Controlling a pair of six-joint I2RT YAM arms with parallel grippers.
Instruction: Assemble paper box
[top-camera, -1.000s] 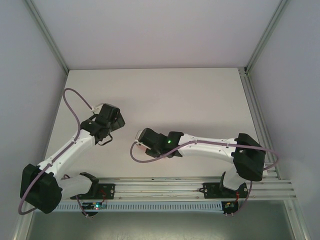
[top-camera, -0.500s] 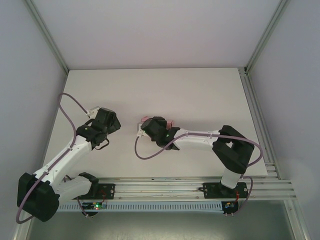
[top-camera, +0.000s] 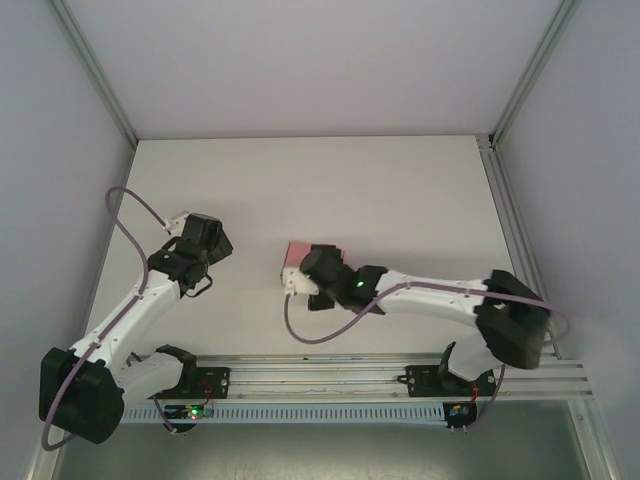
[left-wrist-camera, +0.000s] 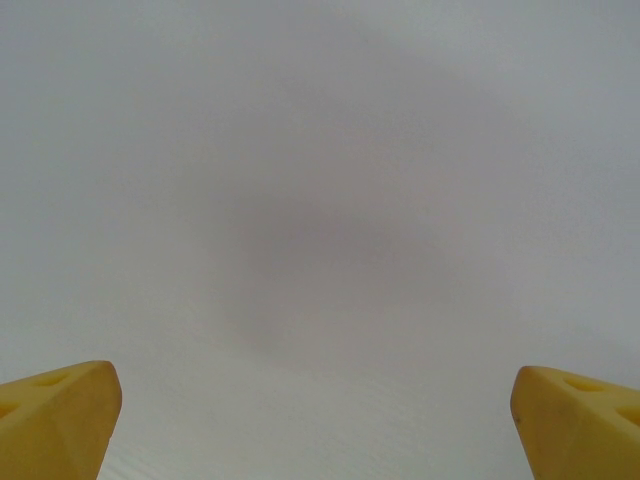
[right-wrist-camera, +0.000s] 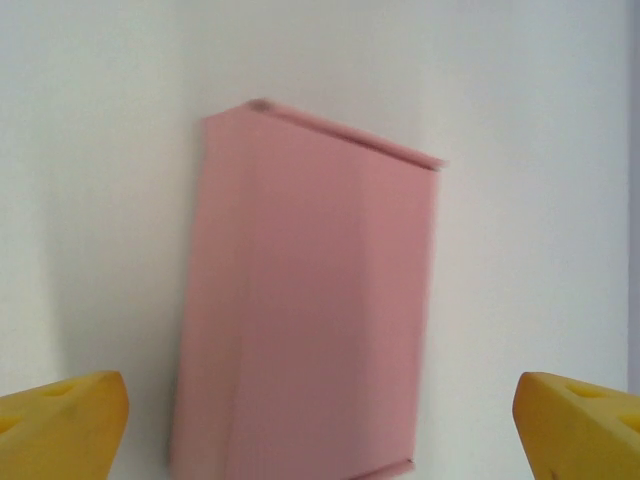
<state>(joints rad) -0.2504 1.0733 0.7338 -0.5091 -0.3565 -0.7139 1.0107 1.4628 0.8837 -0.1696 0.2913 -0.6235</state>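
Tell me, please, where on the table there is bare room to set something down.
Bare: the far half of the table, from the box to the back wall, and the strip right of the box. Crowded: mid-table, where the right gripper hangs over the box and the left gripper hovers nearby.

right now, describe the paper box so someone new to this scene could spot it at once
Start at the white table, then follow the right arm to its tip near the table's middle. The paper box lies flat there, just beyond the wide-open yellow fingers: a small plain pink rectangle, unlike the black-and-white arms.
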